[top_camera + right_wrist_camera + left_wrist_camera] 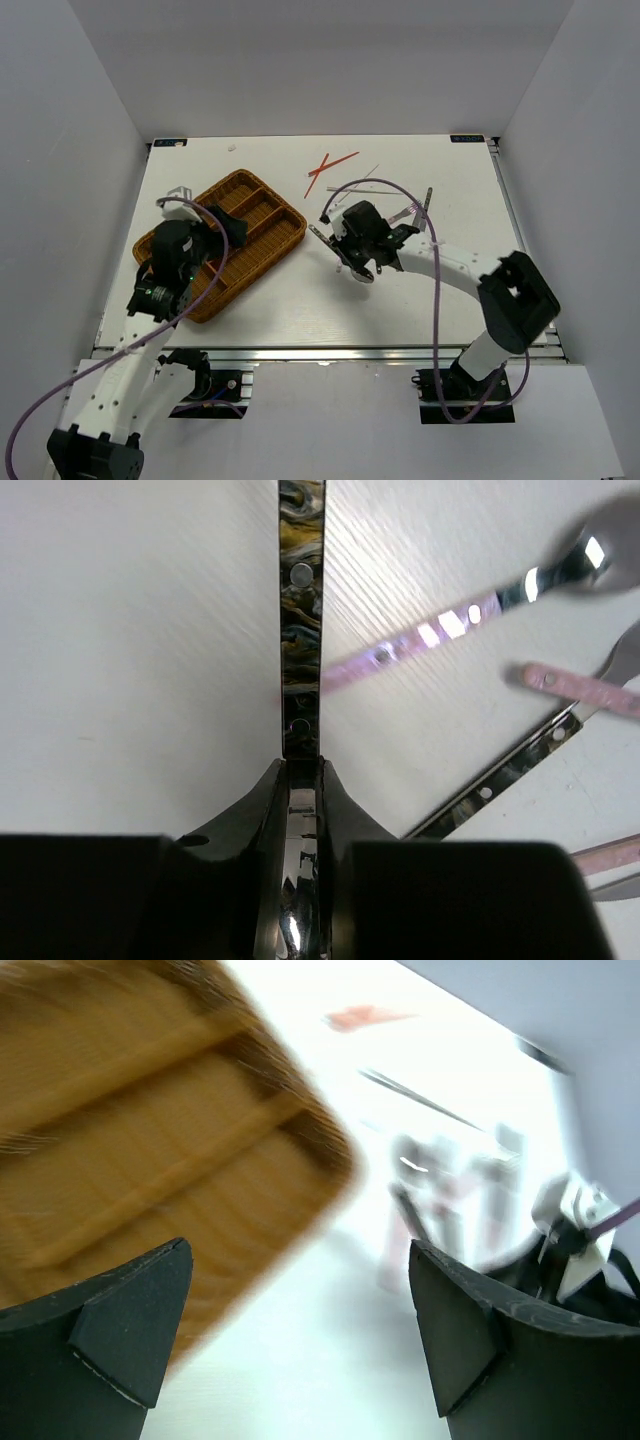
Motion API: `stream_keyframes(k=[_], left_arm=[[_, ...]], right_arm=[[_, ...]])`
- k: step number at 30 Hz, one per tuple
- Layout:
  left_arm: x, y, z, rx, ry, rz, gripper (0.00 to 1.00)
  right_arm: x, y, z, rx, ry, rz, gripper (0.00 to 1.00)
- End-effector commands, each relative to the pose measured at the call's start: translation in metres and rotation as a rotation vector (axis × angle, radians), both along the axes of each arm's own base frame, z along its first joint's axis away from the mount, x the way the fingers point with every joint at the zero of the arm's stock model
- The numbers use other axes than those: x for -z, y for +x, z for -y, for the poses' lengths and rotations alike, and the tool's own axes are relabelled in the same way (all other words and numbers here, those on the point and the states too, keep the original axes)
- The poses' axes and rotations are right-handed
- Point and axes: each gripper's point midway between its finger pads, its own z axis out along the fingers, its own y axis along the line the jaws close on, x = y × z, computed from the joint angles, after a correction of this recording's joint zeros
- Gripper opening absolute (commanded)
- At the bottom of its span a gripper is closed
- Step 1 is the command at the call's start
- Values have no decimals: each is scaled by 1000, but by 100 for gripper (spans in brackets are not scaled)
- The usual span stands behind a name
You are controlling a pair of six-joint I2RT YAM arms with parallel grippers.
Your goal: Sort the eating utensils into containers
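**Right arm.** The right gripper [302, 772] has its jaws drawn in almost to meeting. They pinch a dark-handled utensil [302, 620] across its narrow sides, close to where the handle joins bare metal. The marbled, riveted handle runs straight out ahead of the fingertips, in line with the wrist. We judge the edge-on pinch is chosen because a flat piece on the table [120, 630] offers little else to grip. From above, the piece sits near mid-table, its handle end close to the wicker tray's right corner.

**Left arm.** The left gripper [300, 1300] has its fingers spread wide with nothing between them. It hangs over the tray's near side. We read this as moving in to meet the other gripper.

**Loose pieces.**
- A pink-handled spoon [460, 620], a second pink handle [590, 690] and another dark handle [500, 780] lie just to the right of the gripped one, fanned at angles.
- The red chopsticks [330, 167] lie crossed toward the far edge of the table.

**Hard to make out.**
- The working end of the held piece sits under the fingers, where only a glint of metal shows in the wrist view. From above, its round bowl shows that it is a spoon.
- We cannot tell whether it is clear of the table or resting on it.
- The pink spoon's handle end disappears behind the dark handle, so we cannot tell if the two touch.
- The left wrist view is smeared. The tray's dividers can be read there, but not what the compartments hold.
- From above, the left arm covers part of the tray.
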Motion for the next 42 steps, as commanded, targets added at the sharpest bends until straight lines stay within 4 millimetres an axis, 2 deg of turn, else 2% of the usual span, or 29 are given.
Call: stream_keyframes(k=[1,2,3,4,5,8,11,13,14,15,16,19,20,22,23,26,28,29,30,31,32,34,35,37,38,39,41,42], left_arm=[[-18,-7,87,351,-337,48,98],[-19,-16,111,405,-413,26,98],[-15,-18,121,419,-436,18,98],[-24,-14,127,417,-455,55,98],[-26,-21,143,458,-490,42,98],[-29,-21,159,483,-531,43,98],[-24,-16,158,445,-514,25,98],[-18,-14,155,420,-506,9,94],[-17,-12,153,405,-500,8,86],[-11,-12,152,392,-492,-10,83],[-9,-10,151,379,-484,-20,81],[4,-6,148,351,-452,-54,80],[2,-6,149,354,-455,-48,80],[2,-4,150,356,-458,-45,71],[-2,-3,151,361,-462,-29,61],[-8,2,152,355,-469,-13,51],[-10,8,150,330,-461,-9,33],[-9,11,148,312,-452,-15,16],[-9,13,147,296,-447,-21,16],[-9,15,145,277,-440,-34,0],[-10,23,136,209,-428,-23,0],[-13,28,123,126,-406,-28,0],[-16,38,103,8,-385,1,0],[-14,45,73,-150,-346,2,0],[-26,54,54,-255,-375,27,0],[-29,59,29,-378,-364,62,0],[-39,67,-4,-547,-418,113,0],[-43,67,-27,-665,-418,160,0]], right_arm=[[-76,-22,-51,-70,262,71,0],[-84,-27,-57,-72,290,69,0],[-89,-31,-61,-40,324,45,0],[-97,-37,-66,-43,351,38,0],[-102,-41,-71,-54,374,27,0],[-120,-54,-81,-76,430,16,0],[-138,-66,-88,-102,481,25,0],[-151,-72,-91,-120,507,39,0],[-150,-72,-90,-118,506,39,0],[-151,-74,-92,-123,507,40,0],[-160,-77,-90,-131,526,53,0],[-167,-80,-90,-138,542,67,0],[-168,-81,-91,-144,545,64,0],[-167,-85,-93,-164,544,58,0],[-165,-88,-95,-176,543,56,0],[-164,-94,-99,-211,544,49,0],[-165,-95,-100,-219,554,54,0],[-167,-94,-101,-218,560,59,0],[-164,-92,-100,-207,559,65,0],[-171,-91,-98,-177,580,74,0],[-170,-85,-96,-150,574,96,27],[-177,-66,-77,9,578,158,89],[-179,-52,-63,140,574,196,89],[-180,-39,-37,300,581,220,89],[-181,-37,-29,372,601,211,89],[-177,-35,-19,420,587,222,89],[-176,-40,-6,445,601,226,89],[-176,-42,-3,446,606,221,89]])
